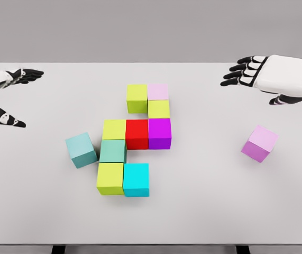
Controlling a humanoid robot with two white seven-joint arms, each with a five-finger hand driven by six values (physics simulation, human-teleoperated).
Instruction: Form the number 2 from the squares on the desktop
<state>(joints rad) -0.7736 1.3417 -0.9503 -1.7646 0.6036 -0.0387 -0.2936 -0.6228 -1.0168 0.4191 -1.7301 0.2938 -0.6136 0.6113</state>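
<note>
Right hand (277,79): fingers spread, holding nothing.
Loose pink cube (259,143): on the white table (203,211), below those fingers, well apart.
Left hand (5,98): open, idle.

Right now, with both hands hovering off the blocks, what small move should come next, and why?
Probably the right hand, open, should drop toward the loose pink cube at the table's right. The cyan cube ends the bottom row, which looks short. The left hand, also open, is nearer the tilted teal cube by the figure's left.
</note>
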